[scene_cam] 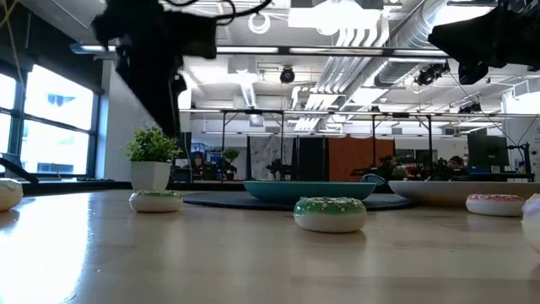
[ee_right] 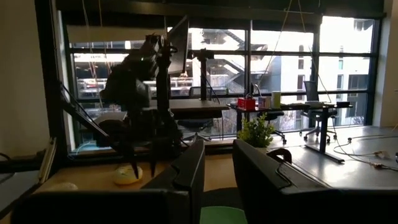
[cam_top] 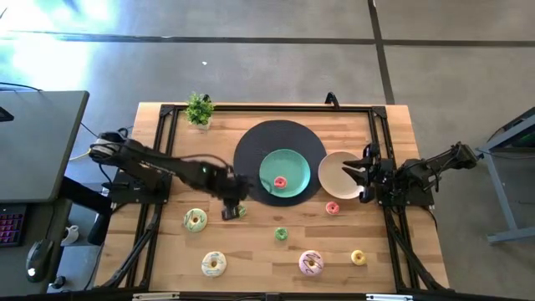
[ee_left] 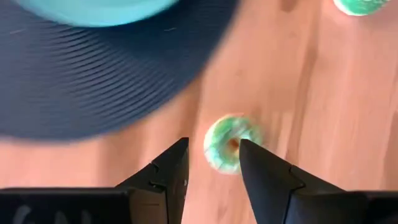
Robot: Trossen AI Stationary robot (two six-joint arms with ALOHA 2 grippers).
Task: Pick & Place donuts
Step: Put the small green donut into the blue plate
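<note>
My left gripper (cam_top: pixel 233 206) (ee_left: pixel 211 155) hangs open above the table just off the near-left rim of the dark round mat (cam_top: pixel 251 142). A small green-iced donut (ee_left: pixel 231 143) (cam_top: pixel 242 211) lies flat on the wood below it, just past the fingertips and nearer one finger; nothing touches it. A small pink donut (cam_top: pixel 279 181) lies on the teal plate (cam_top: pixel 297 163). Several more donuts lie on the wood: a green-yellow one (cam_top: pixel 195 220), a cream one (cam_top: pixel 213 264), a small green one (cam_top: pixel 281 234) (scene_cam: pixel 330 213), a pink one (cam_top: pixel 311 263), a yellow one (cam_top: pixel 358 257) and a red one (cam_top: pixel 332 207). My right gripper (cam_top: pixel 358 171) (ee_right: pixel 219 168) waits open over the tan bowl (cam_top: pixel 334 167).
The teal plate sits on the dark mat in the middle of the table. The tan bowl stands to its right, partly on the mat. A small potted plant (cam_top: pixel 199 109) stands at the far edge. A black frame (cam_top: pixel 159 159) runs along the table's left, right and far sides.
</note>
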